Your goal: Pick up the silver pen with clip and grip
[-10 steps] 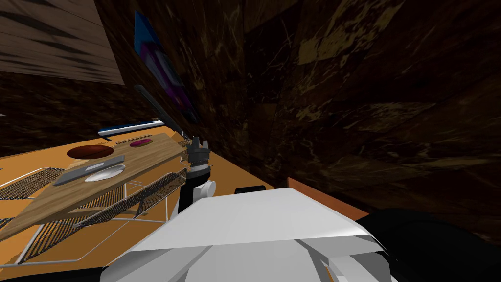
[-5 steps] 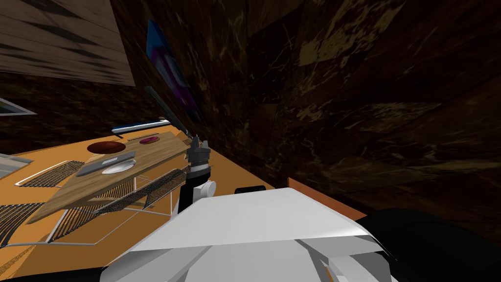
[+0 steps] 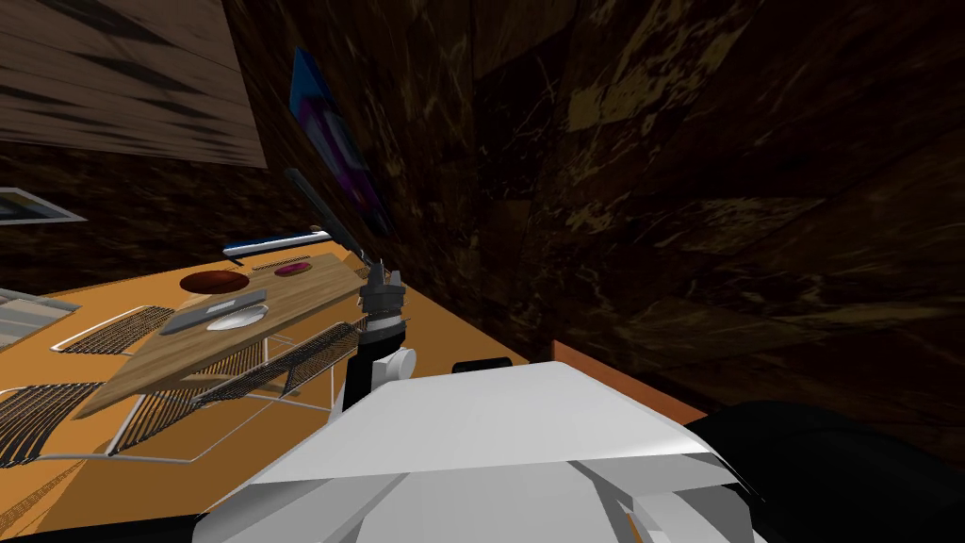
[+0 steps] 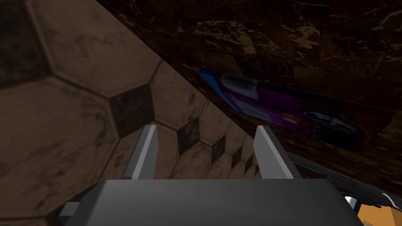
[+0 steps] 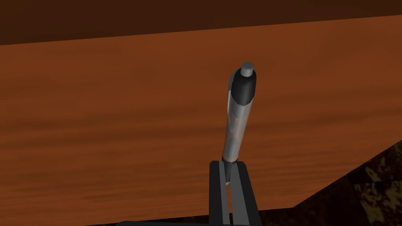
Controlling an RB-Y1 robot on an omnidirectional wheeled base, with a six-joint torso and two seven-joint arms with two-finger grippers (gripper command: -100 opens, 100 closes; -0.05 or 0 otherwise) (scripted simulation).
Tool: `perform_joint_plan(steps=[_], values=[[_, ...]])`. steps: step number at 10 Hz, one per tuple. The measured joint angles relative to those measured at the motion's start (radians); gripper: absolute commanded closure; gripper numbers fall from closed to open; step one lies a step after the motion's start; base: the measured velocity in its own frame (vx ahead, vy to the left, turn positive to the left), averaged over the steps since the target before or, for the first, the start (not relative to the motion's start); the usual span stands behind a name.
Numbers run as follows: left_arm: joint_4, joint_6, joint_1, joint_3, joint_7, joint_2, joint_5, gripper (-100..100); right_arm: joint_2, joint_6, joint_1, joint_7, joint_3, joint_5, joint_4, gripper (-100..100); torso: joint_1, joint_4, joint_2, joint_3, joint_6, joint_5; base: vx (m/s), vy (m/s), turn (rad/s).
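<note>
As right gripper (image 5: 229,168) clamps, silver pen (image 5: 236,127) protruding

Left gripper (image 3: 382,276) facing a brown hexagon-tiled surface, poster on the dark marbled wall beyond.

No writing can be read anywhere — the blue-and-purple rectangular poster (image 4: 275,108) on the dark marbled wall (image 4: 314,39) shows only blurred shapes, no legible letters.

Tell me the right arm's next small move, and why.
Probably lift the right end effector straight up a little: it is shut on the silver pen, which juts out over the brown wooden surface, so a small rise would confirm the hold.
</note>
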Motion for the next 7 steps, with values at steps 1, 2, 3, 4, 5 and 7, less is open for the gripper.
perform_joint_plan(steps=[1,2,3,4,5,7], values=[[0.0,0.0,0.0,0.0,0.0,0.0,0.0,0,0.001,-0.001,-0.001,0.0,0.001,0.0,-0.001,100,0.0,0.0,0.0,0.0,0.001,0.001,0.0,0.0,0.0],[0.0,0.0,0.0,0.0,0.0,0.0,0.0,0,0.0,-0.001,-0.001,0.0,0.001,0.0,-0.001,100,0.0,0.0,0.0,0.0,0.001,0.0,0.0,0.0,0.0],[0.0,0.0,0.0,0.0,0.0,0.0,0.0,0,0.0,-0.001,-0.001,0.0,0.001,0.0,-0.001,0,0.0,0.0,0.0,0.0,0.001,0.0,0.0,0.0,0.0],[0.0,0.0,0.0,0.0,0.0,0.0,0.0,0,0.0,-0.001,-0.001,0.001,0.001,0.0,-0.001,100,0.0,0.0,0.0,0.0,0.001,0.0,0.031,0.019,-0.048],[0.0,0.0,0.0,0.0,0.0,0.0,0.0,0,-0.005,-0.001,0.016,-0.004,0.002,0.001,-0.019,100,0.001,-0.001,-0.001,-0.001,0.001,0.001,0.059,0.036,-0.053],[0.0,0.0,0.0,0.0,0.0,0.0,0.0,0,-0.021,-0.021,0.057,-0.012,-0.003,0.002,-0.041,100,0.002,-0.001,-0.004,-0.002,0.001,0.001,0.052,0.027,-0.03]])
